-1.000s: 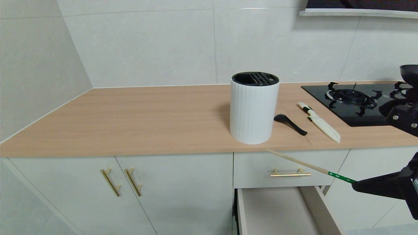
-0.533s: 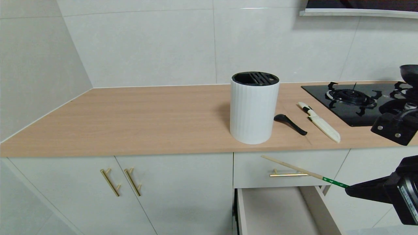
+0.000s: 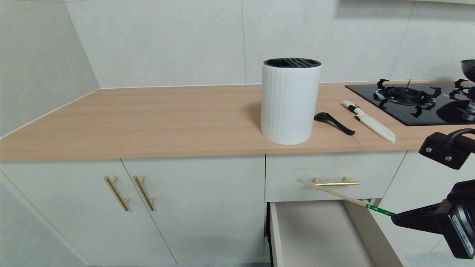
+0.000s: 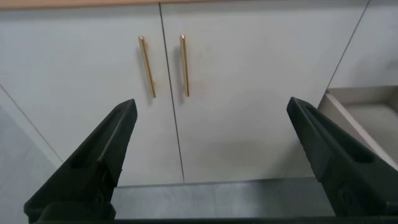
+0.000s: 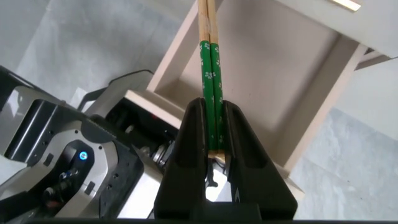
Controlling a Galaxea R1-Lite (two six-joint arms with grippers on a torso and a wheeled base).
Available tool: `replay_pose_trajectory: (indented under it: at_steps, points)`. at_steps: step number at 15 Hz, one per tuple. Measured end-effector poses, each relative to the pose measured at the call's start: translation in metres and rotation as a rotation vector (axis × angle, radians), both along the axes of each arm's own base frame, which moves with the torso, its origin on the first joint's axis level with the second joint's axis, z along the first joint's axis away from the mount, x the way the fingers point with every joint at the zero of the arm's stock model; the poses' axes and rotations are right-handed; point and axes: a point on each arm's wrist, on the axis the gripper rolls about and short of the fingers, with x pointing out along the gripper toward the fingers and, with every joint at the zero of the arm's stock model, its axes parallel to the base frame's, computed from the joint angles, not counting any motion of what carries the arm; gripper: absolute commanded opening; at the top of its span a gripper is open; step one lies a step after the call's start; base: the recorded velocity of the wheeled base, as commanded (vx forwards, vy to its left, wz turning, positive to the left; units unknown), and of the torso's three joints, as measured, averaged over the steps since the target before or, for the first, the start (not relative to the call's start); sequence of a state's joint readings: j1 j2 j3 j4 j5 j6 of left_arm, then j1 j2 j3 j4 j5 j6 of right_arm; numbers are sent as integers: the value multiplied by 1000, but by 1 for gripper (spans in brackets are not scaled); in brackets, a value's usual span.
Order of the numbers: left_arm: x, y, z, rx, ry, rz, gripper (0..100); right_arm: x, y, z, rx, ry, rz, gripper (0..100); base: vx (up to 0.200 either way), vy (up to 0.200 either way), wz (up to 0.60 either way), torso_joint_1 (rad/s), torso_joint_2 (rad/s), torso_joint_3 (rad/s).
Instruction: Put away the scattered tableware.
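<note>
1. Left gripper point(image 4: 210, 112) is hanging empty, fingers spread wide, facing the cabinet doors point(image 4: 168, 93); no risk is arising here.
2. Spoon point(image 3: 333, 123) and knife point(image 3: 369, 121) are lying on the counter point(image 3: 167, 122) right of the holder point(image 3: 290, 104), not yet stowed.
3. Right gripper point(image 3: 396, 217) is pinching the chopsticks point(image 3: 345, 197) by their green ends over the open drawer point(image 3: 315, 233). So short a grip is risking the pair pivoting, or the tips snagging the handle point(image 3: 336, 183).

white ribbed cylinder holder point(image 3: 290, 104) stands on wooden worktop point(image 3: 167, 118); black spoon point(image 3: 336, 124) just right of it, cream knife point(image 3: 369, 120) right of spoon, black gas hob point(image 3: 434, 111) further right. open white drawer point(image 3: 315, 237) below holder, wooden green-ended chopsticks point(image 3: 339, 194) above it.
</note>
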State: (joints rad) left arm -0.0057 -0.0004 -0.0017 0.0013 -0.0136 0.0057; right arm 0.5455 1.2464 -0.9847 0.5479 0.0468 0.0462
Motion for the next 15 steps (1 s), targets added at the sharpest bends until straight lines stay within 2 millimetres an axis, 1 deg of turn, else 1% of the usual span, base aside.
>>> replay_pose_trajectory:
  at_steps: [9, 11, 15]
  points:
    - [0, 0, 0, 0, 1, 0, 100, 2, 1, -1, -3, 7, 0, 0, 0, 0, 0, -144, 462, 311]
    - [0, 0, 0, 0, 0, -1, 100, 2, 1, -1, -3, 7, 0, 0, 0, 0, 0, -37, 215, 161]
    - [0, 0, 0, 0, 0, 0, 100, 3, 2, -2, -5, 13, 1, 0, 0, 0, 0, -8, 24, 10]
